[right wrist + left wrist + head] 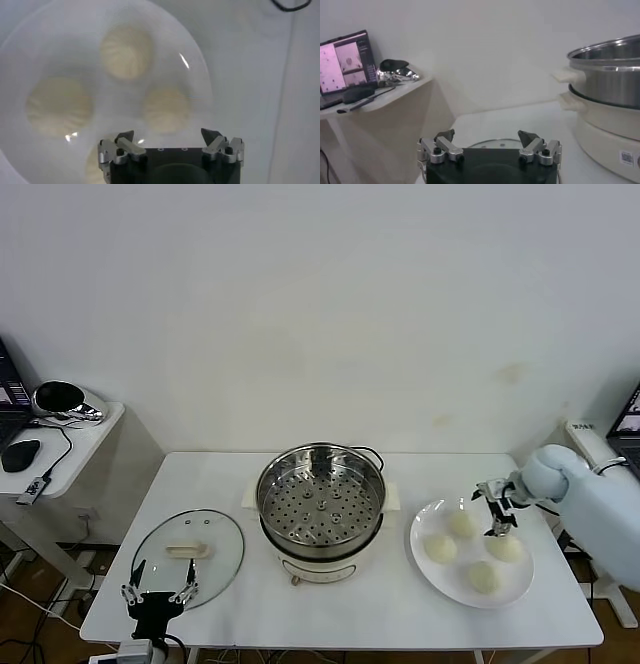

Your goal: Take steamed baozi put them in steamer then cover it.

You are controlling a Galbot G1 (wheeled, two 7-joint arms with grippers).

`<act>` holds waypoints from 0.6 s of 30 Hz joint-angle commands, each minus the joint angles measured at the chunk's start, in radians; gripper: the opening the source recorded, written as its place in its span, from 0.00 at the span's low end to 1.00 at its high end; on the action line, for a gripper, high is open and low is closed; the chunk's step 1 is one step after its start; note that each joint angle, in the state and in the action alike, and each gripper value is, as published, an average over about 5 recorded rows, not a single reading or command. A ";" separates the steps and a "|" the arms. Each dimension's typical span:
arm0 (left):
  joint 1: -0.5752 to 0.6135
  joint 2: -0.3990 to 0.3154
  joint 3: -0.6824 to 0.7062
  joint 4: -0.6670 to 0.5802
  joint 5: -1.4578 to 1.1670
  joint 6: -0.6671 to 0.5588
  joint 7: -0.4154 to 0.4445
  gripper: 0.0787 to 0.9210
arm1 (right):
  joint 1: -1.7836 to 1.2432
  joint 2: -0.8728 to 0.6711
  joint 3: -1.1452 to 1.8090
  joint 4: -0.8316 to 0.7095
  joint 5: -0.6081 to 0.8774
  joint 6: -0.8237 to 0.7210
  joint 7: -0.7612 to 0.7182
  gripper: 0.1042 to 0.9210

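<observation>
Nearest the camera, left gripper (pixel 158 592) idles with jaws apart over the cover (pixel 188 556) lying flat on the table (pixel 340 614). Mid-table, steamer (pixel 320 506) stands uncovered. Right gripper (pixel 498 508), jaws spread and empty, hovers above four steamed baozi (pixel 441 547) on the white plate (pixel 452 584).

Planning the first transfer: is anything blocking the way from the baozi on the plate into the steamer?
Nothing visible does. The steamer stands uncovered, its perforated tray bare; the cover lies on the table to its left. The open right gripper hovers over the four baozi on the plate.
</observation>
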State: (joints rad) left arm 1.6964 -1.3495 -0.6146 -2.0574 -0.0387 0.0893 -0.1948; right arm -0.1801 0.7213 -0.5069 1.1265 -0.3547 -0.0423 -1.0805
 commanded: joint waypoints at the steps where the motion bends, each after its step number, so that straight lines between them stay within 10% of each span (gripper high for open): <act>1: 0.000 0.001 -0.002 -0.004 0.001 -0.001 0.001 0.88 | 0.047 0.068 -0.055 -0.084 0.003 0.001 -0.007 0.88; 18: 0.003 0.001 -0.005 -0.010 0.001 -0.007 0.006 0.88 | 0.028 0.113 -0.039 -0.148 -0.031 -0.008 -0.003 0.83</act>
State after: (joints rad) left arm 1.6991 -1.3493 -0.6193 -2.0675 -0.0378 0.0823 -0.1894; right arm -0.1566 0.8155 -0.5362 1.0057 -0.3803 -0.0483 -1.0822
